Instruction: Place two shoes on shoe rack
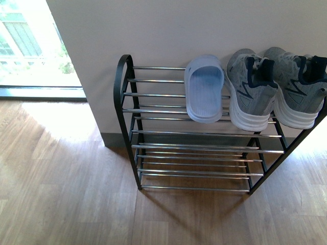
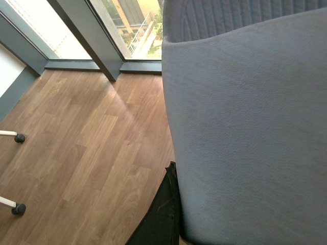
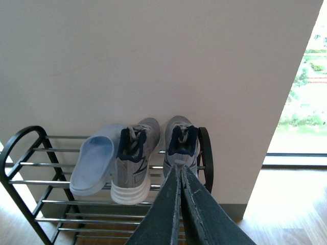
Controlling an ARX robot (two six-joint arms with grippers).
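Shiny chrome bars are carried in the shoe rack's [image 1: 127,122] black metal frame. Grey knit sneakers [image 1: 250,89] and a smooth pale plastic sandal [image 1: 204,94] are seen; the floor [image 1: 61,189] is matt wood-grain.

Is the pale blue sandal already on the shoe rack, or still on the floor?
On the rack. The sandal lies across the top chrome bars of the shoe rack, beside the two grey sneakers.

The right sneaker [image 1: 301,87] is cut by the front view's right edge; a grey-blue surface [image 2: 245,127] fills the right half of the left wrist view, hiding part of the left end effector
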